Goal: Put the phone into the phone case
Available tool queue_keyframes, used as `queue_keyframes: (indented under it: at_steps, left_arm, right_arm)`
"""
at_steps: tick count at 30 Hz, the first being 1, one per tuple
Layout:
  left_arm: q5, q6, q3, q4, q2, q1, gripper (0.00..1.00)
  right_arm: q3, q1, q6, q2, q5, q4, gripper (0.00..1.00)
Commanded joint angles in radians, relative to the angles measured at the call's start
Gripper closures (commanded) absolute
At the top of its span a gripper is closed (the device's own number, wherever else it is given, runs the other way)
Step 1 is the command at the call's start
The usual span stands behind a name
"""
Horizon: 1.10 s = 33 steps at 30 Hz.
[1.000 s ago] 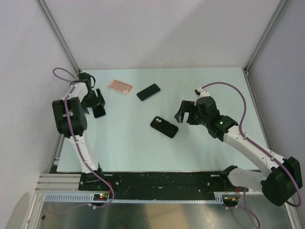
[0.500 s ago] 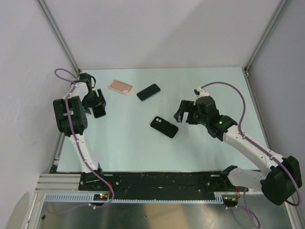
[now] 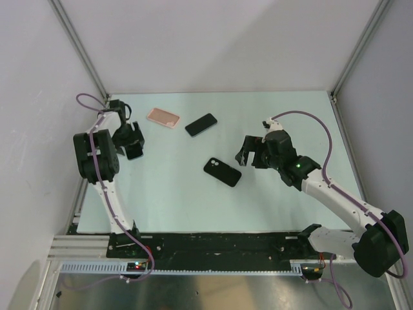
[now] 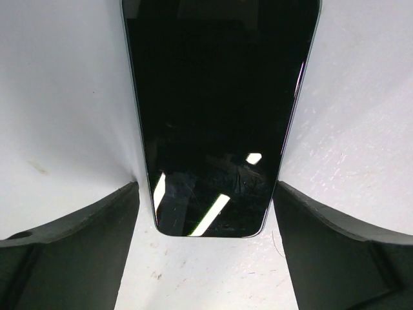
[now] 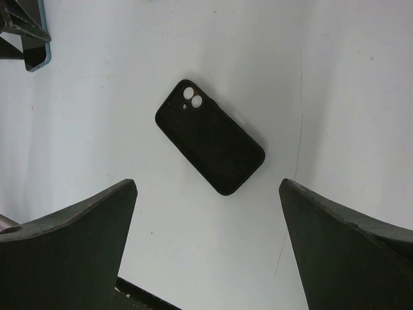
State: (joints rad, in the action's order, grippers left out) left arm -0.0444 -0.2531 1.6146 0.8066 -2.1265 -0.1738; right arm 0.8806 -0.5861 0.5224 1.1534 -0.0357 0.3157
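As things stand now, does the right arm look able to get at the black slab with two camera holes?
Probably yes: the right gripper is open, hangs close beside the black slab, and nothing lies between them.

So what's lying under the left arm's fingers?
A black phone lies screen up on the table, between the open left fingers. From above, the arm covers part of it, and its far end runs out of the wrist view.
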Motion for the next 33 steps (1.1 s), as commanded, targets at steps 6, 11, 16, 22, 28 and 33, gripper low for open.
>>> queue_keyframes:
  at_steps: [6,11,16,22,28,33]
  left_arm:
    - [-0.013,0.0,0.017,0.011,-0.011,0.011,0.19]
    - [-0.009,-0.009,-0.001,0.01,-0.007,0.013,0.32]
    - [0.004,-0.047,-0.045,0.008,0.026,0.019,0.37]
    - [-0.006,-0.135,-0.14,0.005,0.095,0.045,0.38]
    - [0.015,-0.26,-0.238,0.004,0.179,0.073,0.39]
    - [0.034,-0.417,-0.344,-0.008,0.258,0.113,0.4]
  right_arm:
    - [0.001,-0.004,-0.008,-0.011,0.006,-0.03,0.0]
    - [0.001,-0.004,-0.007,-0.014,0.005,-0.027,0.0]
    - [0.001,-0.007,-0.005,-0.014,0.005,-0.027,0.0]
    - [0.001,-0.011,0.0,-0.009,0.007,-0.026,0.0]
    - [0.001,-0.016,0.005,-0.011,0.0,-0.016,0.0]
    - [-0.004,-0.022,0.006,-0.014,-0.004,-0.017,0.0]
